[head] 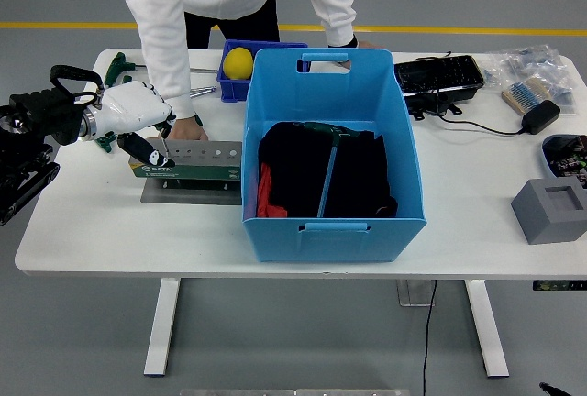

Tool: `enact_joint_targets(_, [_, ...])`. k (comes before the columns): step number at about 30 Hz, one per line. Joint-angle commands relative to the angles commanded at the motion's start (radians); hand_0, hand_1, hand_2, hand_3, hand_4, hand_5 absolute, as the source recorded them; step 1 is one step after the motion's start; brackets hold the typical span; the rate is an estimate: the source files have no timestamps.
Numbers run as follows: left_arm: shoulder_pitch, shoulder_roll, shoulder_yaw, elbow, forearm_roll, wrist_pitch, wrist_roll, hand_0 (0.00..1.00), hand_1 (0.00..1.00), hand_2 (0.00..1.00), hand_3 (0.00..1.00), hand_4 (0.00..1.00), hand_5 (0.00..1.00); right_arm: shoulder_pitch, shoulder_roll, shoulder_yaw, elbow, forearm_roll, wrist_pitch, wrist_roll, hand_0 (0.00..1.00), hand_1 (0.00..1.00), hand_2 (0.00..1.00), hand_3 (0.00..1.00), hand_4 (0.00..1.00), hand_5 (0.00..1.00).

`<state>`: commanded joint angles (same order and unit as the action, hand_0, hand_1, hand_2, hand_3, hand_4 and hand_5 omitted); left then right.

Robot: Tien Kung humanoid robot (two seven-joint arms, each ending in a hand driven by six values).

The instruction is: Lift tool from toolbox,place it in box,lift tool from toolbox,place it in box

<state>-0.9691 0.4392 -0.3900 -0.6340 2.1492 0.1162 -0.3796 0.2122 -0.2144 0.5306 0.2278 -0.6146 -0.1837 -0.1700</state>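
Note:
The toolbox (188, 161) is a grey and green tool holder with a row of holes, lying left of the big blue box (332, 213). My left hand (138, 126), white with black digits, hovers at the holder's left end and touches its top corner. A thin tool stands in the holder right beside the hand. Whether the hand grips it is unclear. Inside the blue box lie dark items, a red one and a green-handled tool (321, 128). A person's hand (188, 128) rests on the holder's far edge; the other hand (351, 44) is at the box's far rim.
A small blue bin (229, 87) with a yellow ball (238, 62) stands behind the holder. Green-handled keys (117, 66) lie at the far left. To the right are a black tray (438, 76), a corded adapter (537, 116), plastic bags (527, 64) and a grey block (548, 210).

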Motion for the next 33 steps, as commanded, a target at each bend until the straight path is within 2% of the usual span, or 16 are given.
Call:
enact_joint_targets(3, [-0.004,-0.001,0.006,0.004,-0.001,0.001,-0.001,0.791,0.616,0.564,0.449,0.895,0.73,0.0,0.0,-0.002,0.0,0.002,0.0,0.0,0.618,0.605,0.673,0.543,0.777,0.65])
enact_joint_targets(4, [-0.006,-0.002,0.006,0.005,-0.002,0.0,-0.001,0.789,0.576,0.518,0.393,0.895,0.734,0.001,0.0,-0.002,0.0,0.003,0.0,0.0,0.618,0.604,0.673,0.543,0.775,0.65])
enact_joint_targets(9, [-0.008,-0.003,0.003,0.005,-0.009,-0.003,-0.002,0.789,0.576,0.518,0.393,0.895,0.734,0.002,-0.001,-0.005,0.0,0.008,0.001,0.001,0.618,0.604,0.673,0.543,0.775,0.65])
enact_joint_targets(10, [-0.01,-0.005,0.006,0.007,-0.01,-0.004,-0.001,0.784,0.541,0.454,0.316,0.895,0.732,0.002,-0.001,-0.006,0.0,0.009,0.0,0.002,0.618,0.604,0.673,0.544,0.775,0.649])
enact_joint_targets(15, [-0.014,-0.008,0.011,0.006,-0.018,-0.007,-0.003,0.784,0.541,0.454,0.316,0.895,0.732,0.004,-0.001,-0.009,0.0,0.015,0.0,0.002,0.618,0.604,0.673,0.544,0.775,0.649])
enact_joint_targets(16, [-0.015,-0.009,0.012,0.005,-0.019,-0.006,-0.004,0.775,0.455,0.38,0.25,0.895,0.738,0.004,-0.001,-0.009,0.0,0.015,0.0,0.003,0.618,0.604,0.674,0.544,0.776,0.649])
enact_joint_targets(21, [-0.017,-0.013,0.019,0.009,-0.023,0.002,-0.006,0.775,0.455,0.38,0.25,0.895,0.738,0.005,-0.003,-0.01,0.0,0.015,0.001,0.003,0.618,0.604,0.674,0.544,0.776,0.649])
enact_joint_targets(22, [-0.016,-0.014,0.021,0.01,-0.023,0.004,-0.007,0.744,0.356,0.297,0.206,0.893,0.741,0.006,-0.003,-0.011,0.0,0.015,0.001,0.003,0.618,0.602,0.673,0.544,0.776,0.649])
enact_joint_targets(27, [-0.015,-0.016,0.035,0.013,-0.019,0.015,-0.005,0.744,0.356,0.297,0.206,0.893,0.741,0.007,-0.003,-0.011,0.0,0.016,0.001,0.003,0.618,0.602,0.673,0.544,0.776,0.649])
enact_joint_targets(28, [-0.016,-0.016,0.036,0.014,-0.02,0.019,-0.006,0.688,0.296,0.256,0.173,0.887,0.749,0.007,-0.003,-0.011,0.0,0.015,0.001,0.003,0.618,0.602,0.673,0.544,0.776,0.649])
enact_joint_targets(33, [-0.018,-0.019,0.045,0.023,-0.024,0.034,-0.01,0.688,0.296,0.256,0.173,0.887,0.749,0.008,-0.004,-0.012,0.0,0.016,0.001,0.003,0.618,0.602,0.673,0.544,0.776,0.649])
